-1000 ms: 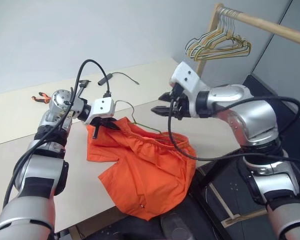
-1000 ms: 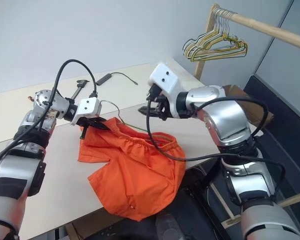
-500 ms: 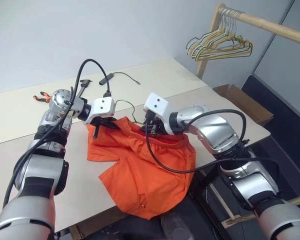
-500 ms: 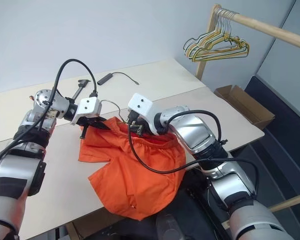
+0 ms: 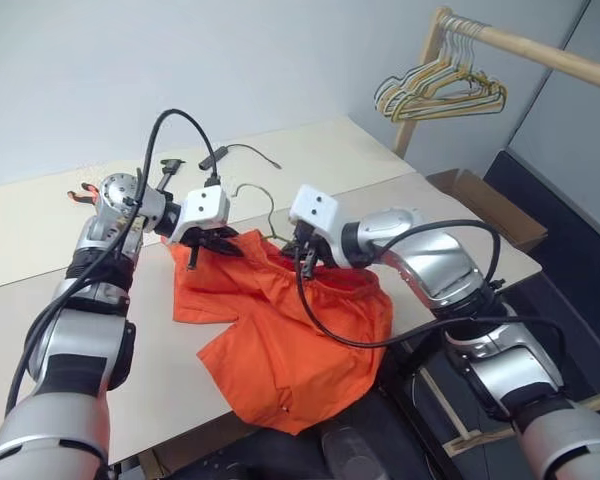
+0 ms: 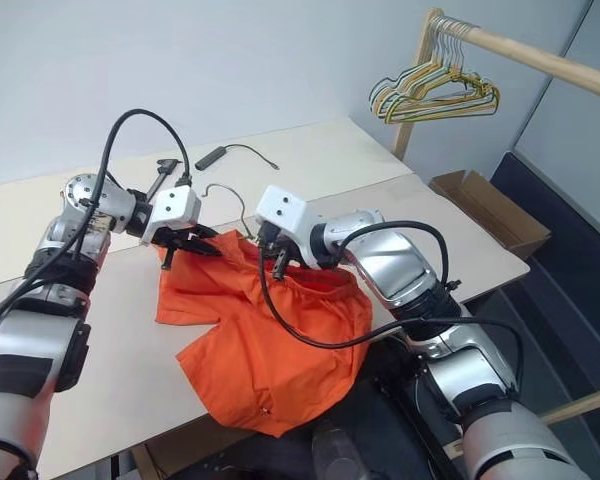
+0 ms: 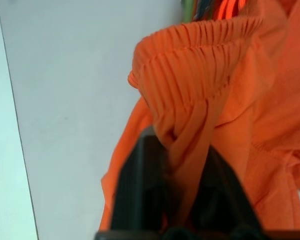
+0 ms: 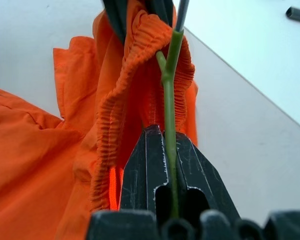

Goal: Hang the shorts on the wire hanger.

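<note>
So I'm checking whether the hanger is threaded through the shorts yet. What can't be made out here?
- Wire hanger: its triangle lies under the shorts in both eye views.
- Left gripper: bunched waistband covers the gap between its fingers, left wrist view.
- Shorts' lower hem: drops past the table edge.

The right gripper (image 8: pixel 167 150) had its two black fingers (image 8: pixel 142 170) pressed together on the green wire hanger (image 8: pixel 169 105). The wire ran up from the fingers against the gathered waistband of the orange shorts (image 8: pixel 125 100), which lay on the pale table (image 8: pixel 250 140).
</note>
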